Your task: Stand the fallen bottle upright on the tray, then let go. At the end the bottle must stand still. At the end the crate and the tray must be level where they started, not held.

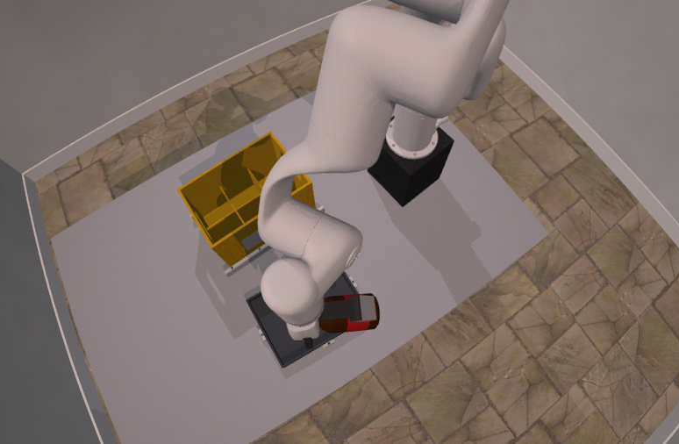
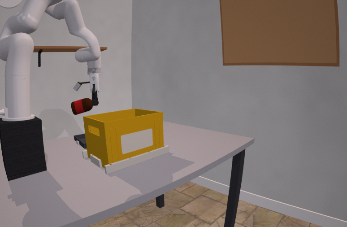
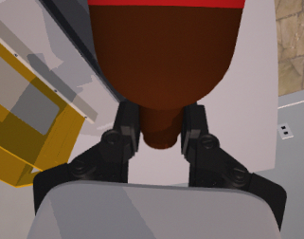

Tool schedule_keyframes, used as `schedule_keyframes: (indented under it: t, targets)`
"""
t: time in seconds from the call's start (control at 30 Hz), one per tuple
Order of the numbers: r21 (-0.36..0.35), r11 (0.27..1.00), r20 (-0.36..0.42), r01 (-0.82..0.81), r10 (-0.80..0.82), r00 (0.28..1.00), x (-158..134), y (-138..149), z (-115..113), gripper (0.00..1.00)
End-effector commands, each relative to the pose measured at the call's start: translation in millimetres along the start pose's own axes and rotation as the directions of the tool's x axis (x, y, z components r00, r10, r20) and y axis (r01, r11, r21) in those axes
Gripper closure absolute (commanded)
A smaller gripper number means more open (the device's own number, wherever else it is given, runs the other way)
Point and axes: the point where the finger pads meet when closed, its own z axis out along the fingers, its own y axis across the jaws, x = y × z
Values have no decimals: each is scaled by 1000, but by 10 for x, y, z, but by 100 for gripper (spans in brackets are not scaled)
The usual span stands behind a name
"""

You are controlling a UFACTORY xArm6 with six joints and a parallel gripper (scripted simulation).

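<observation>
My gripper (image 3: 162, 100) is shut on the neck of the brown bottle (image 3: 166, 43), which has a red label. The bottle (image 2: 81, 106) hangs nearly on its side, high in the air, its base tilted a little down and away from the fingers (image 2: 94, 100). From above, the bottle (image 1: 347, 319) shows over the right edge of the dark tray, and my arm hides much of the tray. The tray (image 2: 80, 139) lies flat on the table behind the yellow crate (image 2: 123, 134).
The yellow crate (image 1: 244, 201) with inner dividers stands on a white base beside the tray, on the side toward the front table edge. The arm's black pedestal (image 2: 21, 146) stands at the left. The table edge (image 2: 206, 167) runs at the right.
</observation>
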Motion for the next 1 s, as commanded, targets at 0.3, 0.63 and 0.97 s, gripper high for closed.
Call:
schedule_keyframes:
  t: [0.3,0.63,0.97]
  targets:
    - [-4,1000,3,-11,11,1000,-10,14,-16,100]
    - [-4,995,2,-103,103,995,-10,14,-16,100]
    - [-4,985,2,-171,171,985,-10,14,-16,100]
